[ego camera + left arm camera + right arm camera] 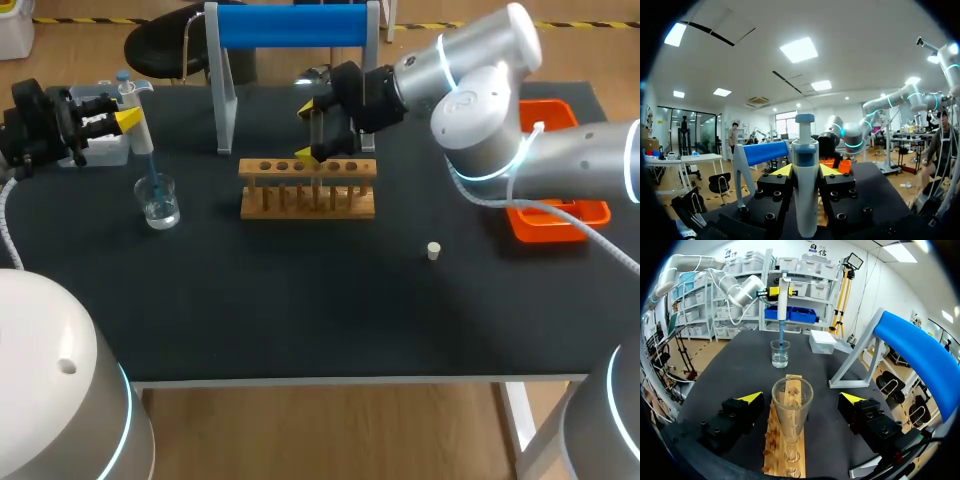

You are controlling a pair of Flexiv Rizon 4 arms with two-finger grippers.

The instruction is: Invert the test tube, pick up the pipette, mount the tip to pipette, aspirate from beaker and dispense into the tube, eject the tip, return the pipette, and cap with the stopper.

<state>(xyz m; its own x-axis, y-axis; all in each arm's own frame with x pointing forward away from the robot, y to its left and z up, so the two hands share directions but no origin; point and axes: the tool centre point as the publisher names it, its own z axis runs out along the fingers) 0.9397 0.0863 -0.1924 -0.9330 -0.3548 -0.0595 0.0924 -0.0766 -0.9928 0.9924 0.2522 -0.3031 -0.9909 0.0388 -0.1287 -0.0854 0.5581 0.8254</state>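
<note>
Pipette in the beaker, tube standing in the rack.
Left of the wooden rack [308, 187], the left gripper [130, 118] clamps the pipette [783, 295] upright, its blue tip down inside the beaker [158, 200]. At the rack, the right gripper [312, 132] is spread wide, its fingers clear of the test tube [792, 405] standing upright in a rack hole. Right of the rack lies the white stopper [433, 250].

Table [300, 310]: matte black top, pale front edge, white leg [515, 415] at the right front corner. Floor [330, 430]: light wood planks, with yellow-and-black tape [90, 19] along the far side. Ceiling white, lit by rectangular panel lights [799, 49]. Illumination even.
</note>
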